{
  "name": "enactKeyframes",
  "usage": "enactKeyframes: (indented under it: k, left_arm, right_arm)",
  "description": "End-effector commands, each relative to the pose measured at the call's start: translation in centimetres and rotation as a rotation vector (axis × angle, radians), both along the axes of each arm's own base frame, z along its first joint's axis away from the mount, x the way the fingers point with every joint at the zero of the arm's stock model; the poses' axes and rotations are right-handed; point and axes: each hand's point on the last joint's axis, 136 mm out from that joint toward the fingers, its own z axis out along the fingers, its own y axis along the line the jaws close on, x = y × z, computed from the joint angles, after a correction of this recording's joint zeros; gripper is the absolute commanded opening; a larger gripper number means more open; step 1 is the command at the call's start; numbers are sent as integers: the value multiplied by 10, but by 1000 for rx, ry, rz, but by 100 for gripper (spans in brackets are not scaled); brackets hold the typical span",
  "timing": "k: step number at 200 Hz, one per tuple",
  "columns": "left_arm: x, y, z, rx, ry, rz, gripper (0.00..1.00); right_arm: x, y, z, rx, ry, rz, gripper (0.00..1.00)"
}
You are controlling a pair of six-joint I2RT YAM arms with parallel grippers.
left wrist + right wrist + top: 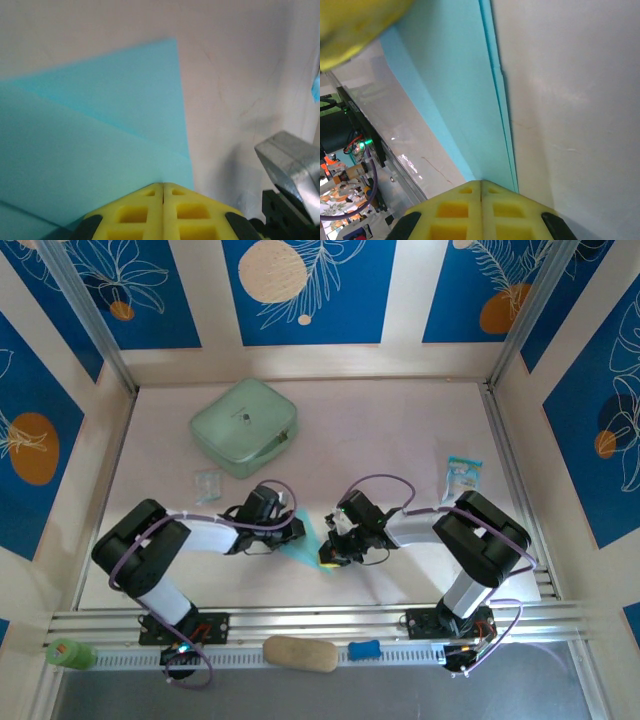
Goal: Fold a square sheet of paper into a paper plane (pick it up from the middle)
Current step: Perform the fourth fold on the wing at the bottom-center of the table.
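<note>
Folded light-blue paper [303,546] lies by the worktop's [400,420] near edge, midway between its sides. Left pincer [296,531] and right pincer [330,554] flank it, each pressed together with tips at the paper; whether they pinch it cannot be told. The lettering on the printed packet [462,478] at the right edge is too small to read. Bare worktop separates it from the green case [243,425] at far left.

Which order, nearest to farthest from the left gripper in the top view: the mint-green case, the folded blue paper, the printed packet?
1. folded blue paper, right at the left gripper, near the table's middle.
2. mint-green case, toward the back, left side.
3. printed packet, far over on the right.
</note>
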Motion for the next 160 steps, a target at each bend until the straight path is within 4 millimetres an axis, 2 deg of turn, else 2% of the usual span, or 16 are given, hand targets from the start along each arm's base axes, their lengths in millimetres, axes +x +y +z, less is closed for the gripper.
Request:
enactKeyframes:
  k: [1,52,80,129,160]
  left_arm:
    - [10,22,-15,87,3,25,5]
    - [29,55,-14,119,10,85,5]
    - [35,69,-5,131,4,111,5]
    - [39,68,30,91,-60,128,7]
    - [36,59,47,58,-96,123,8]
  right_arm:
    - [-17,-31,-32,-160,81,-40,1]
    - [-18,-31,-32,-157,81,-38,1]
    - [-18,-30,-30,-153,78,-37,1]
    - [-16,-29,-27,-145,70,-40,1]
    - [-15,-29,-24,-144,62,-41,1]
